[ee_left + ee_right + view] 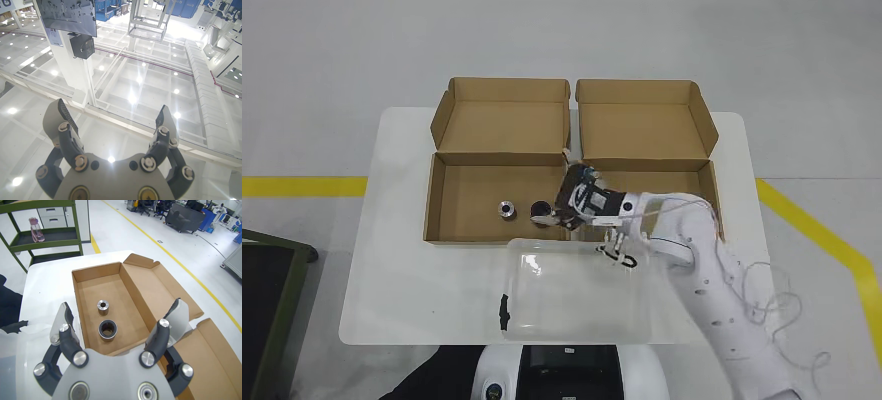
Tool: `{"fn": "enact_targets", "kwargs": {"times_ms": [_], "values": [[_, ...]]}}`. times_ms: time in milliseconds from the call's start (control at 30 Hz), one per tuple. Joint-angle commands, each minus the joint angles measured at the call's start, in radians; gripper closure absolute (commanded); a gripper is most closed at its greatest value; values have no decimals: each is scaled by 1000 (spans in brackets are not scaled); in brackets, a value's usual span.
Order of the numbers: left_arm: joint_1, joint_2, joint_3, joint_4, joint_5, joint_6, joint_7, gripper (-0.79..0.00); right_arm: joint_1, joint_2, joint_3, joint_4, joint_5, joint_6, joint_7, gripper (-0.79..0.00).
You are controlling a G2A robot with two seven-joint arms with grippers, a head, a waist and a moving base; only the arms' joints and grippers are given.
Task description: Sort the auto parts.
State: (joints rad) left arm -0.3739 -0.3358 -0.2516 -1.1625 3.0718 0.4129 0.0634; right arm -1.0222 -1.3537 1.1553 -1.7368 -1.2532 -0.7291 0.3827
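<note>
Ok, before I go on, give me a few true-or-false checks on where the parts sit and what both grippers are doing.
1. The silver bushing and the black-ringed sleeve stand in the same cardboard box. True.
2. The right gripper is shut on the black-ringed sleeve. False: it is open and holds nothing.
3. The silver bushing lies on its side. False: it stands upright, bore facing up.
4. The left gripper is open. True.

White right arm (722,300) w/ thin loose cables; grey fingers (181,311), blk links, silver screws.
</note>
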Motion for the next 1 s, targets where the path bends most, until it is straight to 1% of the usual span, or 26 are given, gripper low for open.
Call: {"fn": "enact_targets", "kwargs": {"times_ms": [0, 233, 467, 733, 833, 967], "values": [[0, 0, 0, 0, 0, 0, 0, -785, -39, 10, 52, -34, 1, 2, -14, -785], [0, 0, 0, 0, 0, 0, 0, -785, -185, 42, 238, -123, -1, 19, -93, -785], [0, 0, 0, 0, 0, 0, 0, -785, -345, 63, 378, -208, -21, 44, -197, -785], [0, 0, 0, 0, 0, 0, 0, -785, -522, 84, 556, -256, -9, 25, -312, -785], [0, 0, 0, 0, 0, 0, 0, -785, -579, 89, 609, -276, -10, 21, -349, -785], [0, 0, 0, 0, 0, 0, 0, -785, -644, 93, 648, -292, -19, 16, -404, -785]]}}
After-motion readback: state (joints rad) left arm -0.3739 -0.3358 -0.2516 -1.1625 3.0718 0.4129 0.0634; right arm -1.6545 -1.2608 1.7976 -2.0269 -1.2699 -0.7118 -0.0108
